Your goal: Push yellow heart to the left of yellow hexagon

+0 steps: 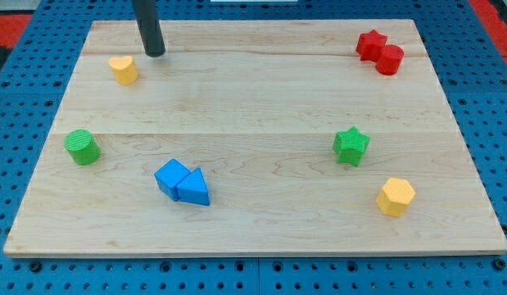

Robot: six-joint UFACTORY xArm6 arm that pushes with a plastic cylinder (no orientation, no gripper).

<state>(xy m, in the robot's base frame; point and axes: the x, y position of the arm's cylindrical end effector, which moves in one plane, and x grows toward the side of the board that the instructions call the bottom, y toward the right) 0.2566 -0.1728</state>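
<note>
Board first: pale wooden board (253, 106) fills the frame, lying on a blue pegboard surface (24, 270) that shows round its edges, and everything gets placed off that board.

Dark straight rod (147, 24) comes down from the view's top over the board's top-left part, and the rod's lower end, my tip (156, 53), sits on the wood there. No jaws on this arm, so nothing is held; the tip is bare and touches no block. It stands just beside the yellow heart-shaped block (123, 70), up and to the view's right of it, with a sliver of wood showing between them.

Blue pair next, low on the board's left half: a blue cube-like block (170, 177) and a blue triangular block (194, 188), pressed together. Red pair in the board's top-right corner: a red star-like block (370, 43) touching a red cylinder (390, 59).

Yellow hexagon block (396, 197) sits near the board's bottom-right corner, well apart from the heart, which is clear across the board from it. Green star block (350, 145) is on the board's right half, just above the hexagon. Green cylinder (82, 147) stands alone by the board's left edge, about halfway down.
</note>
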